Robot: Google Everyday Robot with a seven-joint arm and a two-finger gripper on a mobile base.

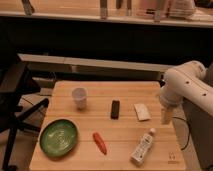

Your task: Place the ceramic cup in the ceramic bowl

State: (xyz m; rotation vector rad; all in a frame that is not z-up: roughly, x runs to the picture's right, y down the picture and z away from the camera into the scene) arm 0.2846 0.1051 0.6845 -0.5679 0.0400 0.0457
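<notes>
The ceramic cup [79, 97], small, white and tapered, stands upright on the wooden table [105, 155] at the left rear. The ceramic bowl [59, 137], green with rings inside, sits at the front left, below the cup and apart from it. My gripper [165, 116] hangs at the end of the white arm [186, 85] over the table's right edge, far from both cup and bowl. It holds nothing that I can see.
A black rectangular object [115, 109] lies mid-table. A white flat packet [142, 112] lies to its right. A red chilli-shaped object [100, 142] lies at the front centre. A white labelled squeeze tube [142, 147] lies at the front right. A dark chair [15, 100] stands at left.
</notes>
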